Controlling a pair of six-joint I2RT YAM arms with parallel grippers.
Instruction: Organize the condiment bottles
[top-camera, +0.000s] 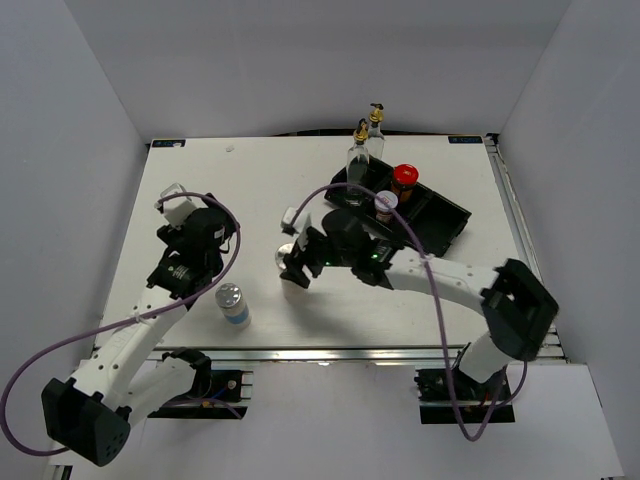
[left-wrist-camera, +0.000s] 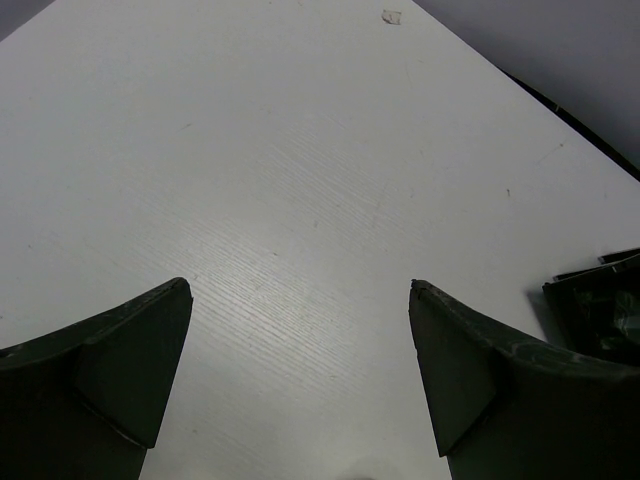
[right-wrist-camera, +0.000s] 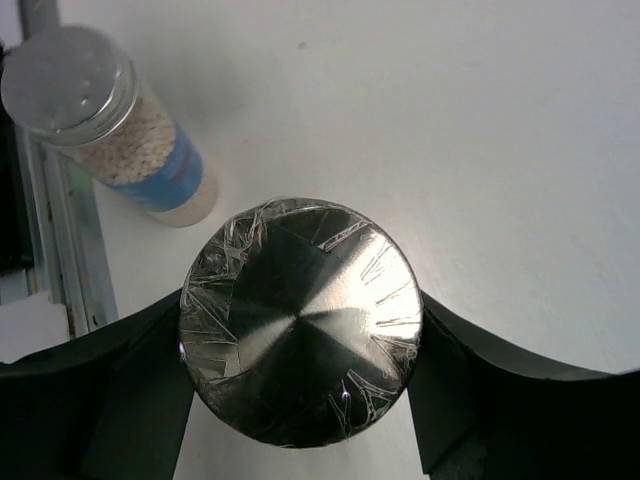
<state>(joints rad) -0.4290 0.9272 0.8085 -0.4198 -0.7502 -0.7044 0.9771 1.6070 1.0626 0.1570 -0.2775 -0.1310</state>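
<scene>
Right tool (right-wrist-camera: 300, 345) clamps silver-capped shaker (right-wrist-camera: 300, 315); blue label (right-wrist-camera: 178, 178) on second shaker (right-wrist-camera: 75, 85) illegible.

A silver-capped shaker (right-wrist-camera: 300, 322) sits between the dark jaws, seen from straight above so that only its round, scratched metal cap shows. Each jaw presses against one side of the cap. Up and to the left, apart from it, a second shaker (right-wrist-camera: 112, 130) stands on the white tabletop (right-wrist-camera: 470, 130). It has a plain silver cap, pale grains inside and a blue label, and is just beside a metal rail (right-wrist-camera: 60, 250).
</scene>
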